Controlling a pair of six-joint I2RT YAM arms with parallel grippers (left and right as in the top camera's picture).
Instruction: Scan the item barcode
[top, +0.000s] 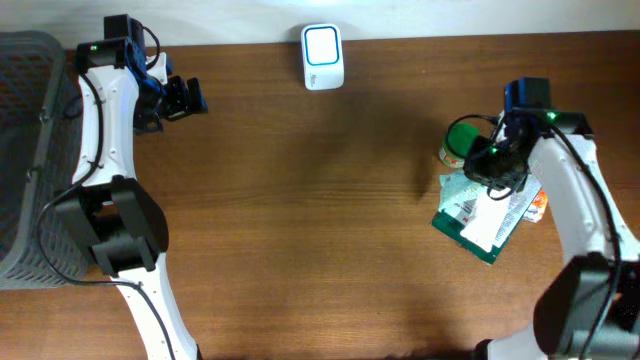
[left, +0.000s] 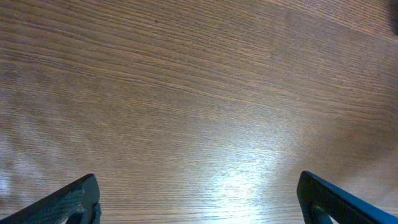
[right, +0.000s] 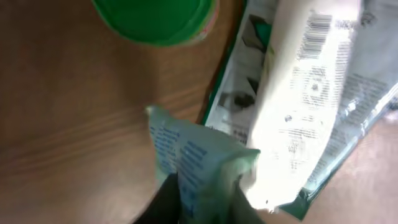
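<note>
A white scanner (top: 322, 57) stands at the back middle of the table. At the right lies a pile of flat packets (top: 490, 215) beside a green-lidded can (top: 462, 140). My right gripper (top: 492, 165) hovers over that pile. In the right wrist view its dark fingers (right: 163, 202) press both sides of a pale blue-green packet (right: 199, 158), blurred, with the can (right: 155, 18) beyond. A white packet (right: 305, 93) on the pile shows a barcode (right: 318, 34). My left gripper (top: 185, 97) is open at the far left, and its view (left: 199, 205) shows only bare wood.
A grey mesh basket (top: 25, 150) fills the left edge of the table. An orange packet (top: 540, 203) peeks out from under the right side of the pile. The wooden tabletop (top: 320, 220) stretches between the two arms.
</note>
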